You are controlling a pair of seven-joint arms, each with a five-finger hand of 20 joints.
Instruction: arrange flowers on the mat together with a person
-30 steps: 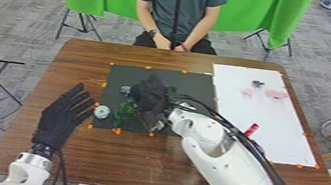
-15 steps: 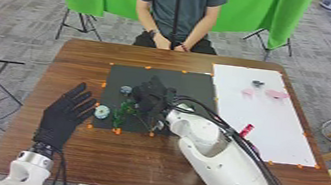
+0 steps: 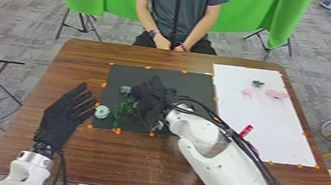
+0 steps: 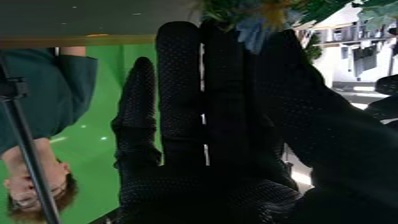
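The right hand (image 3: 151, 98) is over the middle of the black mat (image 3: 194, 83), at the centre of the frame. In the wrist view, the right hand's (image 4: 209, 130) fingers are straight, with blue petals (image 4: 255, 34) and greenery (image 4: 218, 11) by their tips; I cannot tell whether it grips them. In the head view, a pale blue flower (image 3: 102, 112) lies at the mat's lower left, near green stems (image 3: 124, 110). Pink flowers (image 3: 276, 94) lie on the white sheet (image 3: 270, 120), upper right. The left hand (image 3: 62, 116) is open at the left of the frame.
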